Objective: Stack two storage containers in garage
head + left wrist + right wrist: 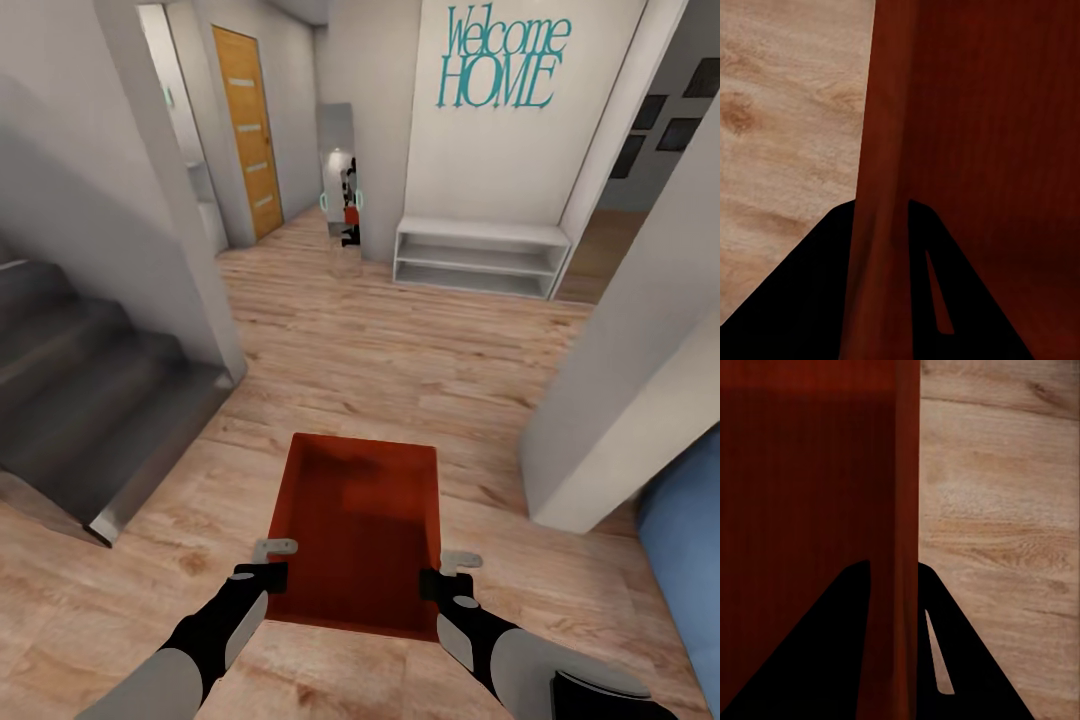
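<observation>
Our left hand [262,577] and right hand [447,585] each pinched a side wall of the orange-red container [360,530], held at 6 o'clock over the wood-plank floor [400,360]. Stairs [90,400] sat at 9 o'clock, a white shelf [480,258] at 1 o'clock. We judged it best to keep both grips level and steer between the walls.

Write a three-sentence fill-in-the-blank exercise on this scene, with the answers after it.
1. Both grippers, left and right, hold one red ____ by its side walls.
2. The floor under it is made of light ____ planks.
3. The teal lettering on the far wall reads "Welcome ____".

Missing words: container; wood; HOME
</observation>
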Controlling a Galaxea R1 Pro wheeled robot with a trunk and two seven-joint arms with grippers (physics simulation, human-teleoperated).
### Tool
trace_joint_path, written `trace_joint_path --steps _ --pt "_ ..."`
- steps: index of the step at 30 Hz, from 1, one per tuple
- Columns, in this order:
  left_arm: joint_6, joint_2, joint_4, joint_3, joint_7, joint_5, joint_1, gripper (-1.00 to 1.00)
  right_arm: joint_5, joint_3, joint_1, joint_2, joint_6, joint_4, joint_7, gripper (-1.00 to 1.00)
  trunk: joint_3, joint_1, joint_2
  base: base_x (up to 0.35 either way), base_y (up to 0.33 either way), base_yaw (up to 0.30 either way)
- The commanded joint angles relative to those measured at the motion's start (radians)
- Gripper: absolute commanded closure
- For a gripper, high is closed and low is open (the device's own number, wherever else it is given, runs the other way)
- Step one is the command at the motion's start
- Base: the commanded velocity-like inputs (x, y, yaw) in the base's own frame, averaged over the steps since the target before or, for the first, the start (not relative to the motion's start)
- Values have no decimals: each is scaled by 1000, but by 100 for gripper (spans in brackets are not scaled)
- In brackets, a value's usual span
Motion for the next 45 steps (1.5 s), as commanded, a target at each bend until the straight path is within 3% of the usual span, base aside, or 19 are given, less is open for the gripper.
trace_joint_path --steps 1,45 --pt "5 28 -17 24 14 1 -1 100 -10 37 0 -11 0 13 -4 100 -1 1 -1 320 0 0" --pt "5 28 -17 24 14 1 -1 100 -11 37 0 -11 0 13 -3 100 -1 1 -1 320 0 0"
